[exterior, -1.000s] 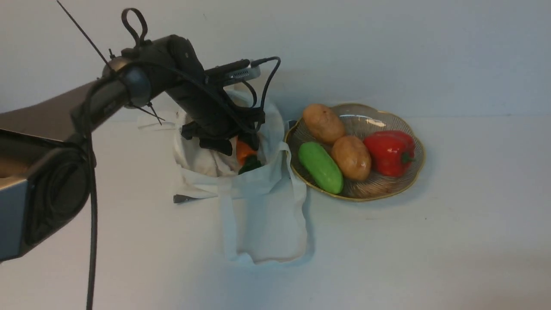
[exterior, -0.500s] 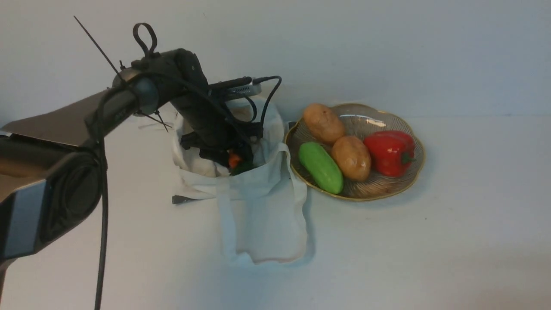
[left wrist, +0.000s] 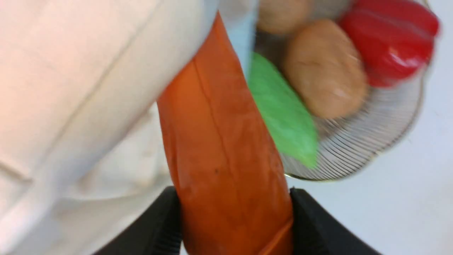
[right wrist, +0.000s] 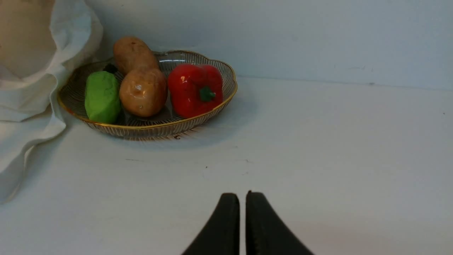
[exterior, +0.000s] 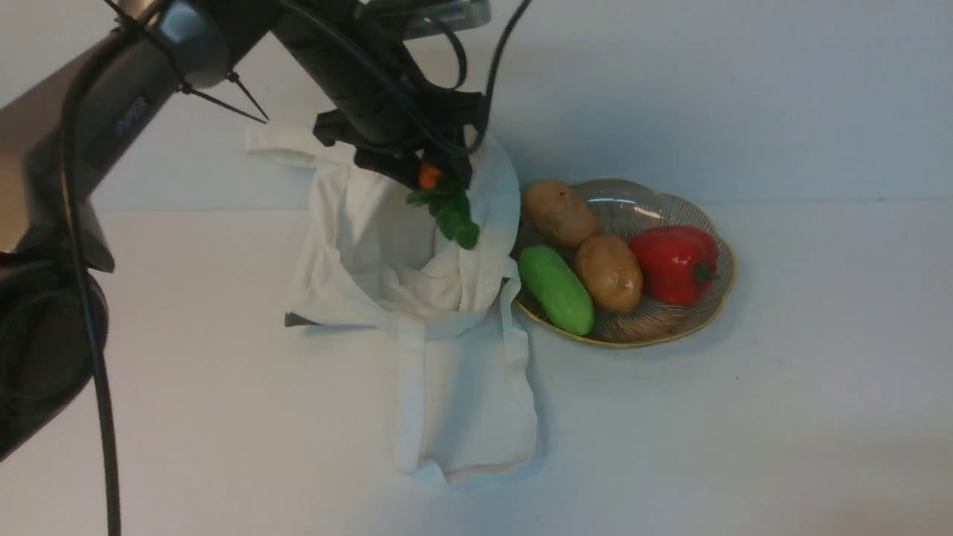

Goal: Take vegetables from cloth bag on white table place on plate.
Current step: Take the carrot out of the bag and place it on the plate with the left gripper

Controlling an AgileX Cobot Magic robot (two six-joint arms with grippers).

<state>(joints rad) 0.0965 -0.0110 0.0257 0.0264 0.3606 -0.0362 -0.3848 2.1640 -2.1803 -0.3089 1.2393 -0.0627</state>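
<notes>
Clamping the carrot (left wrist: 223, 141), the left gripper (exterior: 430, 170) hovers over the cloth bag (exterior: 350, 246).

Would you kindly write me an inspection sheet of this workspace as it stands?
Surface: matte white table, no spills seen.
Job's things: slim orange toy carrot with green leafy top, held at the soft white cloth bag's open mouth; gold-rimmed ribbed round plate beside the bag holds green cucumber, two brown potatoes, red pepper.
Clutter: small dark piece at bag's edge, unidentifiable.
Grippers: left gripper shut on carrot; right gripper shut, empty, over table.
Cables: black cables along left arm, one looping near bag.
Surroundings: plain white wall.
</notes>
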